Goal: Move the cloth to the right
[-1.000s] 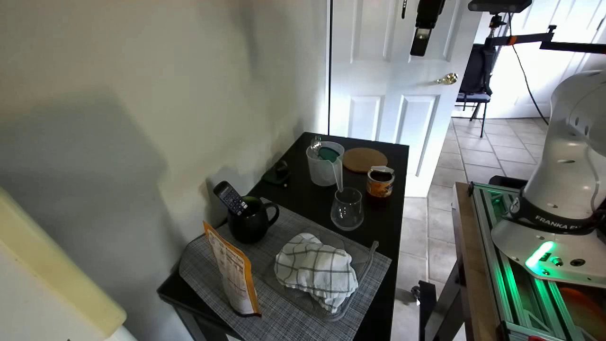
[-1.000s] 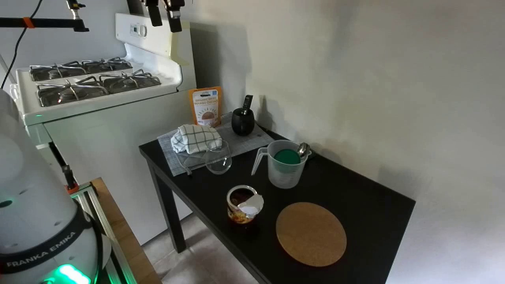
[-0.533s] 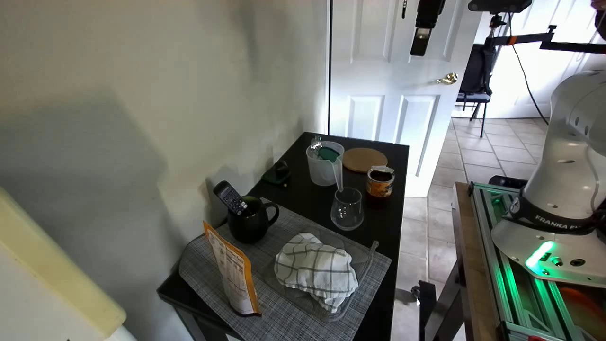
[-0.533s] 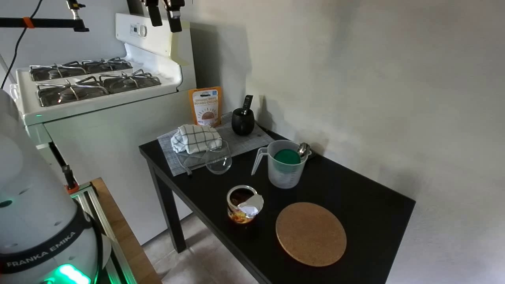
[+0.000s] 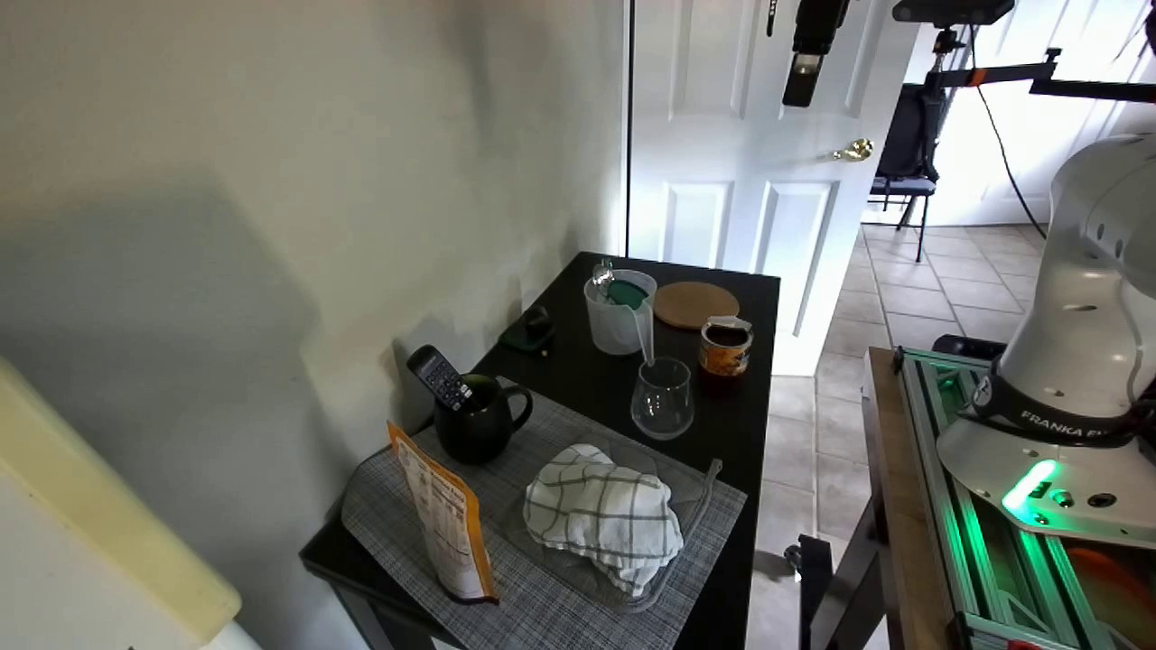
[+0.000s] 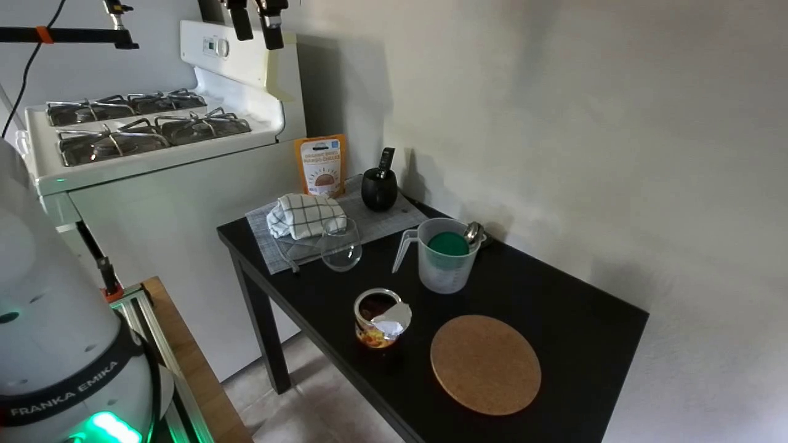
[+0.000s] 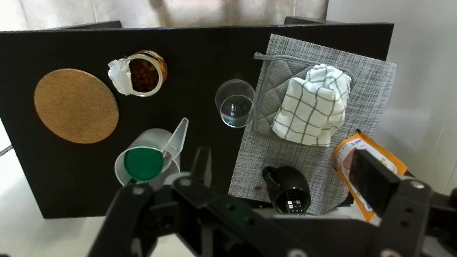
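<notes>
The likeliest fault is a bad pinch: the cloth lies crumpled on a quilted pad, itself on a grey placemat, so closing too low could lift 2 layers instead of 1, and closing too high could let a loose fold slide out. The task does not say whose right is meant. Should it be toward the short edge of the tabletop by the door, a drooping tail might topple the glass just beside the pad, or snag the can near the long edge facing the robot base. Should it be toward the short edge by the stove, little room remains and the cloth could slip over. The pincer is spread wide, its 2 jaws far apart with nothing held, well above the tabletop. The cloth is below and well apart from it, near the corner where the stove-side edge and the robot-side long edge meet. In the wrist view it falls within the span between the jaws, yet past them toward that long edge, so the reach probably needs to shift that way; how far down it must come I cannot judge.
</notes>
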